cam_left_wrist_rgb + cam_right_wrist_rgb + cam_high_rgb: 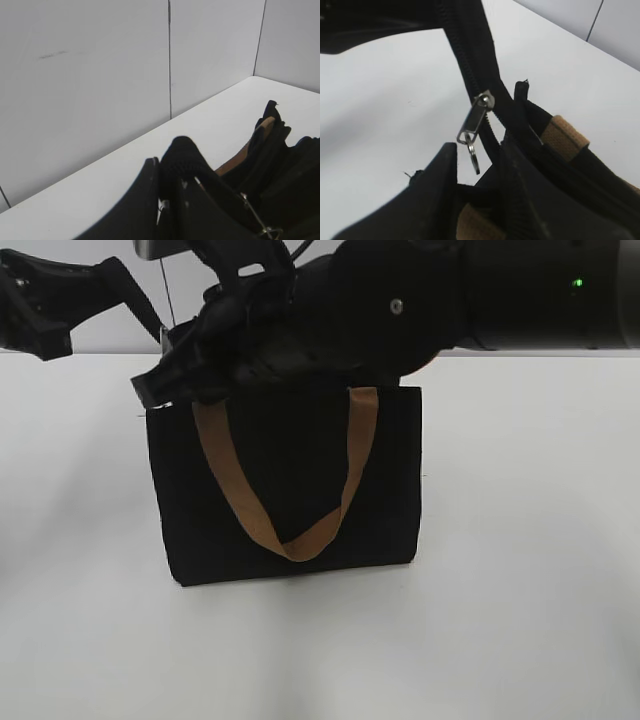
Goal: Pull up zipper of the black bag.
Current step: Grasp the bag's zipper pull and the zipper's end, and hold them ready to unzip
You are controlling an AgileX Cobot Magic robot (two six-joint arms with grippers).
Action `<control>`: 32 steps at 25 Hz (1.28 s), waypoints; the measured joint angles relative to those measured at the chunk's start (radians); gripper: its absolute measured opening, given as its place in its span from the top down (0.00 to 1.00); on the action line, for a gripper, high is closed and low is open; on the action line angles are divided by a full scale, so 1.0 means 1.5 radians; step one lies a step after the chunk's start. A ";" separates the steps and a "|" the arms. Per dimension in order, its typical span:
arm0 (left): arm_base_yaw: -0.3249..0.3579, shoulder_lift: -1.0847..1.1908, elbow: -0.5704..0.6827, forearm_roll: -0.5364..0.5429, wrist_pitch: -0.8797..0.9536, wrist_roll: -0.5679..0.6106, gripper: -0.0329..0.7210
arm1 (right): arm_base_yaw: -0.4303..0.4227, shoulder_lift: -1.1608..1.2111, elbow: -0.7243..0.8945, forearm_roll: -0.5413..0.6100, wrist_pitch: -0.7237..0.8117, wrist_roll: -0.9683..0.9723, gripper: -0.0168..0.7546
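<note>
The black bag [290, 490] stands upright on the white table, with a tan handle [285, 530] hanging down its front. Its black zip line runs out past the bag's top left corner. My left gripper [170, 172] is shut on the ribbed end of that zip line, and in the exterior view it is at the upper left [105, 280]. The zipper [476, 120], a silver pull with a ring, hangs on the zip line. My right gripper [477, 152] is open, and the ring dangles between its fingertips. In the exterior view it is over the bag's top left corner [175, 380].
The white table [520, 620] extends around the bag, with pale wall panels [100, 75] behind it. The right arm's thick body [480, 295] crosses above the bag's top edge. The tan handles also show in the right wrist view [562, 132].
</note>
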 joint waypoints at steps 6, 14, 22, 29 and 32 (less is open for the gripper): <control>-0.003 0.000 0.000 0.001 -0.001 0.000 0.93 | 0.020 0.025 -0.013 0.001 0.000 0.001 0.70; -0.003 0.000 0.000 0.009 -0.010 0.000 0.93 | 0.022 0.054 -0.052 0.001 -0.008 0.033 0.70; -0.003 0.000 0.000 0.025 -0.013 -0.002 0.93 | 0.022 0.058 -0.064 0.002 -0.010 0.064 0.98; -0.003 -0.001 0.000 0.061 0.022 -0.034 0.93 | 0.022 0.054 -0.064 0.002 0.094 0.065 1.00; -0.003 -0.010 0.000 0.143 0.038 -0.100 0.93 | 0.021 0.032 -0.064 0.003 0.134 0.066 1.00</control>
